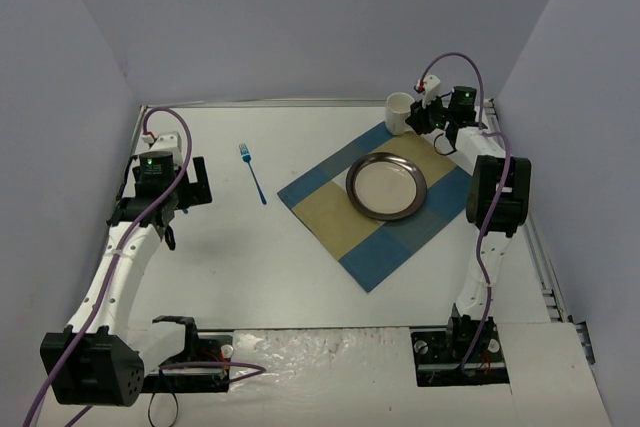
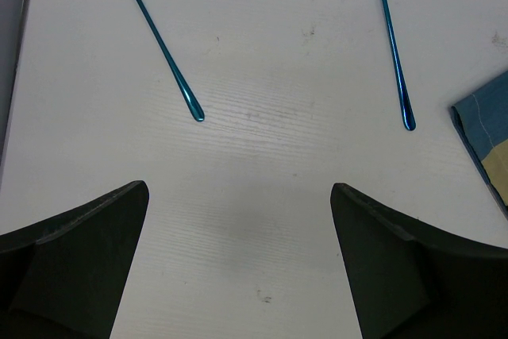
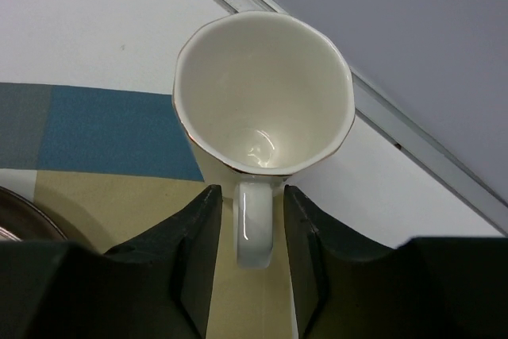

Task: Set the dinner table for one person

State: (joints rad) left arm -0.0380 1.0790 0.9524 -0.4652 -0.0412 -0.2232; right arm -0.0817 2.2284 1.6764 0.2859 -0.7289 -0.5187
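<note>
Across the top view, the counter (image 1: 300,287) is a large white rectangle filling the floor of the cell, boxed by lavender-grey walls (image 1: 300,17), with both arm bases at its near edge.

Right half: a blue-and-tan checked placemat (image 1: 330,217) lies rotated, corner toward the back. A round metal plate (image 1: 386,185) sits on it, toward its far side. A white mug (image 3: 262,85) stands upright at the placemat's far corner; it holds nothing, and its handle (image 3: 254,228) faces the right wrist camera.

Right gripper (image 3: 252,192): jaws narrowly apart, one either side of the mug handle, with a thin sliver of cloth showing on each side. No firm clamp is seen.

Left half: a blue fork (image 2: 393,53) lies flat on bare counter, left of the placemat and apart from it. In the left wrist view, a blue spoon (image 2: 159,37) lies to the fork's left, well apart from it, angled. Both handle ends point toward the camera.

Left gripper (image 2: 238,188): jaws spread wide, nothing between them, above bare counter short of both utensils.
</note>
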